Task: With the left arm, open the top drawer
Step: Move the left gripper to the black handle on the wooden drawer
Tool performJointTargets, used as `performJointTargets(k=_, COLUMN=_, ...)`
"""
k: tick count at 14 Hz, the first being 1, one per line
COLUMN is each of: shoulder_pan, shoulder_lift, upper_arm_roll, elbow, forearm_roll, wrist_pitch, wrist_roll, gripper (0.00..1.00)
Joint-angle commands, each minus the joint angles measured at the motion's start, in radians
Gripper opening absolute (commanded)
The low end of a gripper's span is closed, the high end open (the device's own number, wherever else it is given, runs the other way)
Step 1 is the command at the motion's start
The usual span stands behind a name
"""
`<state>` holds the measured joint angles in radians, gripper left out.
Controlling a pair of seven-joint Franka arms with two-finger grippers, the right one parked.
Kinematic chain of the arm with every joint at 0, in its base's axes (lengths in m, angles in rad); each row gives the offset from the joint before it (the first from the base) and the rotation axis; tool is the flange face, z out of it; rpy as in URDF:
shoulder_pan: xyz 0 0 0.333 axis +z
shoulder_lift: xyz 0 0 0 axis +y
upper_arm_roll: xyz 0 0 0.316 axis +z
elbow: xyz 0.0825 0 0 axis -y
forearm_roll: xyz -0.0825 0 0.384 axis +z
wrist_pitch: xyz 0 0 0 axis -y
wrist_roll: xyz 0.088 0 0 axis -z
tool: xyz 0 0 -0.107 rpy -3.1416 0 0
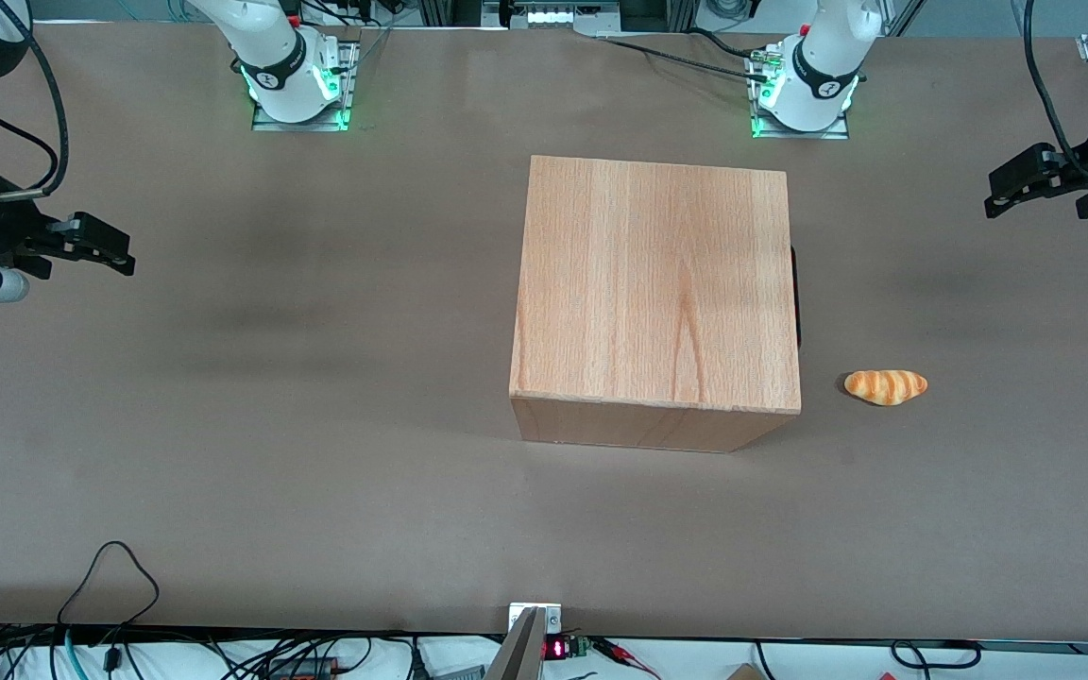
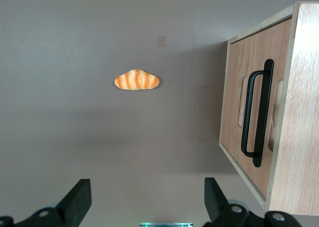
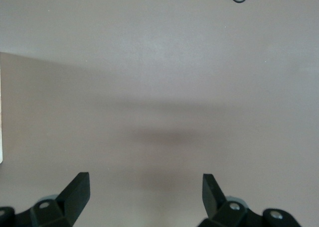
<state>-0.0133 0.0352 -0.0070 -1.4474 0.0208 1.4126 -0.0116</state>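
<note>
Nothing is done yet: the top drawer (image 2: pixel 251 107) sits flush in the cabinet (image 1: pixel 654 283) at mid-desk, its black handle (image 2: pixel 258 112) untouched. The left arm's hand (image 1: pixel 1011 186) hangs well apart at the working arm's end, fingers (image 2: pixel 77 199) spread and empty. A bread roll (image 1: pixel 886 386) lies beside the cabinet. Reach, grip and pull all remain.

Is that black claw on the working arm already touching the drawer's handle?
Apart. The front view shows the open gripper hanging over bare table toward the working arm's end, well clear of the cabinet whose drawer bears the black handle.
</note>
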Motion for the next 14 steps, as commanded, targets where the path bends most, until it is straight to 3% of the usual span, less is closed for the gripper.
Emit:
performJointTargets(k=1, shoulder_pan=0.003, shoulder_lift=-0.009, upper_arm_roll=-0.004, elbow=-0.004, forearm_roll=0.008, wrist_pitch=0.002, wrist_roll=0.019, gripper=1.00)
performJointTargets(k=12, shoulder_pan=-0.011, shoulder_lift=0.018, upper_arm_roll=-0.011, elbow=-0.004, forearm_roll=0.007, wrist_pitch=0.000, wrist_roll=0.033, gripper=1.00)
performJointTargets(k=14, shoulder_pan=-0.017, shoulder_lift=0.040, upper_arm_roll=-0.011, elbow=-0.005, forearm_roll=-0.024, wrist_pitch=0.000, wrist_roll=0.032, gripper=1.00)
